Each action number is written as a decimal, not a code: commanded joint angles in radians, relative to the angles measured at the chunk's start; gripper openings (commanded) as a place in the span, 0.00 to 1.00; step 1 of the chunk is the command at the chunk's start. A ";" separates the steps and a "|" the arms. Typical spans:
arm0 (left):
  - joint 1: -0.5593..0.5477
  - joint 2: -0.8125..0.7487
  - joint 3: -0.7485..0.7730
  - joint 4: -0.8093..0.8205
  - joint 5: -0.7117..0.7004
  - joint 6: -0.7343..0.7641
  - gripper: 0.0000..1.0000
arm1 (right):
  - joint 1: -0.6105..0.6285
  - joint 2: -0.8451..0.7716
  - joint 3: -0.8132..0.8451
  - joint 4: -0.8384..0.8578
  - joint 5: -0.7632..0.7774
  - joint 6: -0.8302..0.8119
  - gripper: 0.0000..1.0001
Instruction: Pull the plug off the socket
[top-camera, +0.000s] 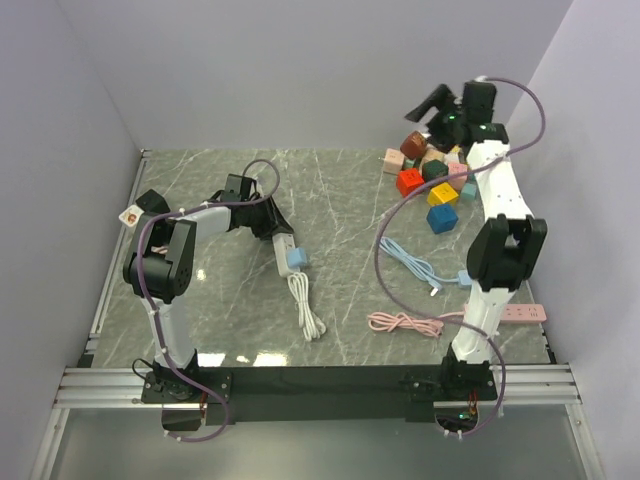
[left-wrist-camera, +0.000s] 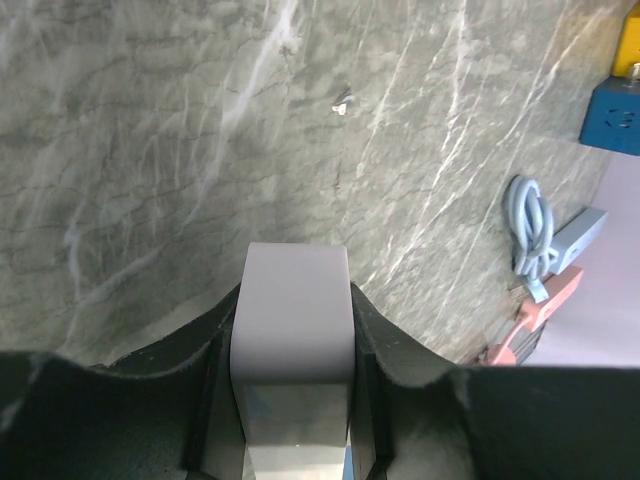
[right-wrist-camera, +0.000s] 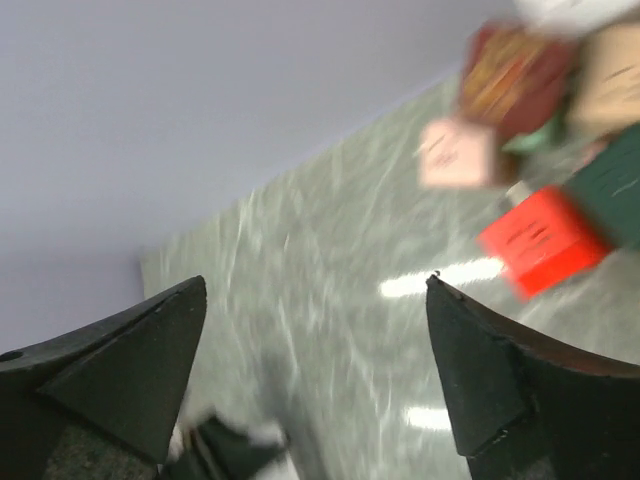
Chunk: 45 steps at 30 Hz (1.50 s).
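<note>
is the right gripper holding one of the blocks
No, the right gripper stands wide open, with only bare table in the gap.

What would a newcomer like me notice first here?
The heap of bright toy blocks in the far right corner stands out, with the right gripper raised wide open near it. At centre left, the left gripper clamps a white socket strip, a blue plug at its near end.
</note>
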<state>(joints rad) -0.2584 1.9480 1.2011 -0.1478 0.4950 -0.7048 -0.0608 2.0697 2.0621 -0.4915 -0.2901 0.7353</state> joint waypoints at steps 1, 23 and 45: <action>-0.004 -0.004 0.034 0.056 0.066 -0.047 0.01 | 0.149 -0.169 -0.127 -0.079 -0.031 -0.232 0.98; -0.004 -0.050 -0.020 0.122 0.099 -0.099 0.01 | 0.690 -0.200 -0.609 0.058 -0.268 -0.313 0.91; -0.002 -0.086 -0.084 0.189 0.125 -0.140 0.01 | 0.760 -0.045 -0.534 0.013 -0.365 -0.352 0.52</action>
<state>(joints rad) -0.2546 1.9381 1.1088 -0.0113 0.5652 -0.8024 0.6693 2.0201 1.4891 -0.4671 -0.6151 0.4026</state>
